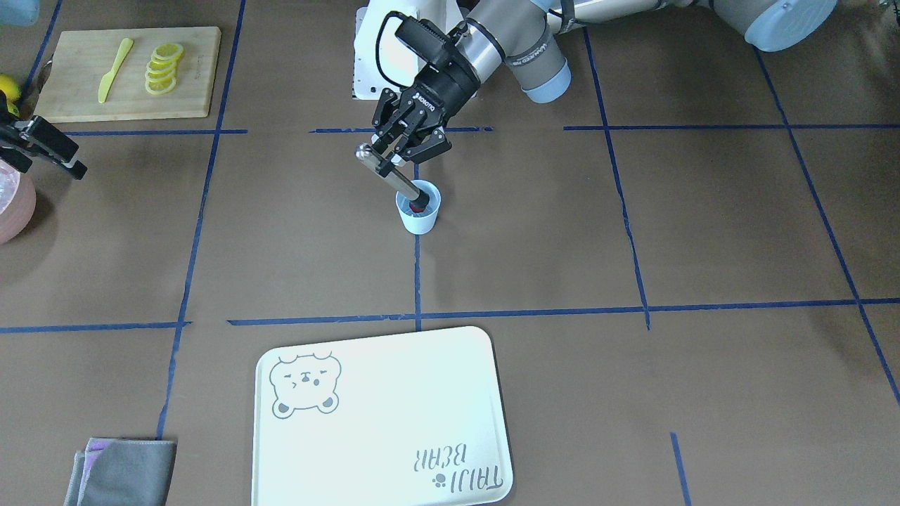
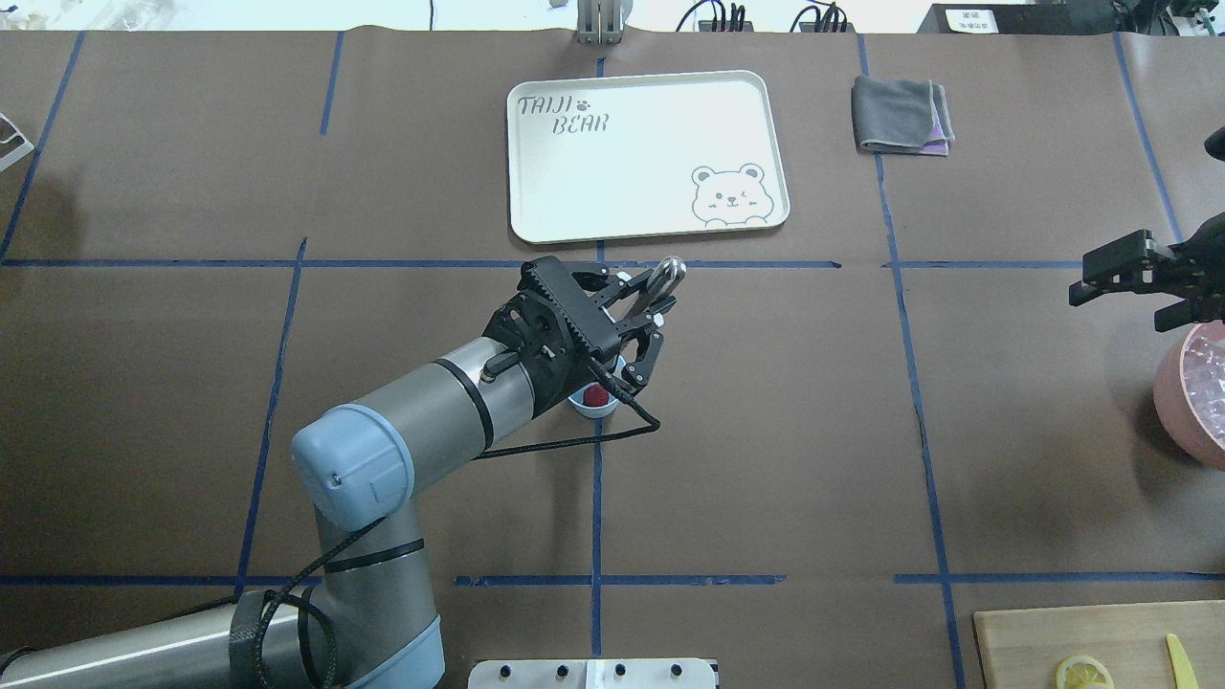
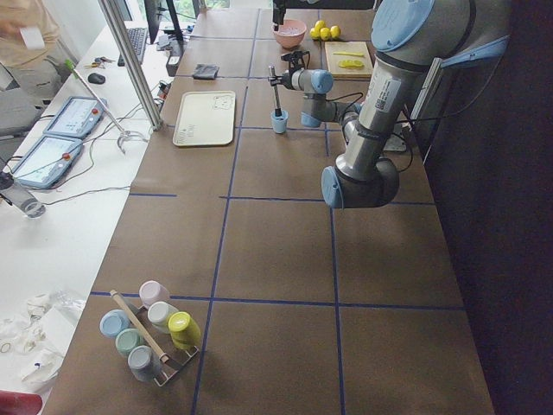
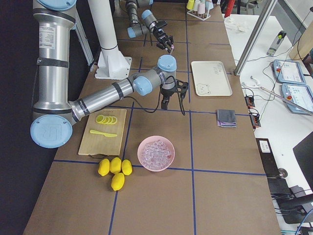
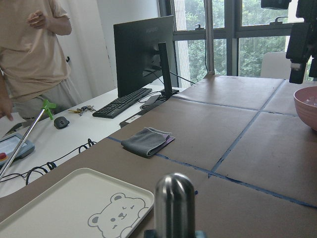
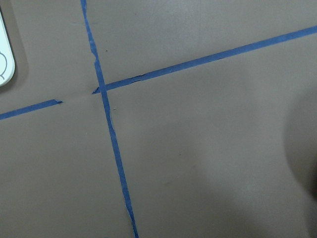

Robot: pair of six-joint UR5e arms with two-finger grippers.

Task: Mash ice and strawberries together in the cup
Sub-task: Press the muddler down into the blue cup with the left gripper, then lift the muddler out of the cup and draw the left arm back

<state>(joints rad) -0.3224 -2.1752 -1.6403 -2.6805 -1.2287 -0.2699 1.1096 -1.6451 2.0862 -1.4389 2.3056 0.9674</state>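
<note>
The pale blue cup (image 1: pixel 418 216) stands near the table's middle; it also shows in the overhead view (image 2: pixel 605 410). A red strawberry (image 1: pixel 420 206) (image 2: pixel 596 395) lies inside it. My left gripper (image 1: pixel 390 165) (image 2: pixel 649 325) is shut on a metal muddler (image 1: pixel 394 176), which tilts with its lower end in the cup, on the berry. Its rounded top shows in the left wrist view (image 5: pixel 174 198). Ice (image 4: pixel 156 152) lies in the pink bowl (image 2: pixel 1172 392); I cannot tell if any is in the cup. My right gripper (image 2: pixel 1139 287) (image 1: pixel 42 151) hangs open and empty beside the bowl.
A white bear tray (image 1: pixel 383 414) lies on the operators' side of the cup, with a folded grey cloth (image 1: pixel 123 471) further off. A cutting board (image 1: pixel 126 98) with lemon slices (image 1: pixel 163 68) and a yellow knife (image 1: pixel 114 69) sits near the bowl. Whole lemons (image 4: pixel 115 169) lie beside the board.
</note>
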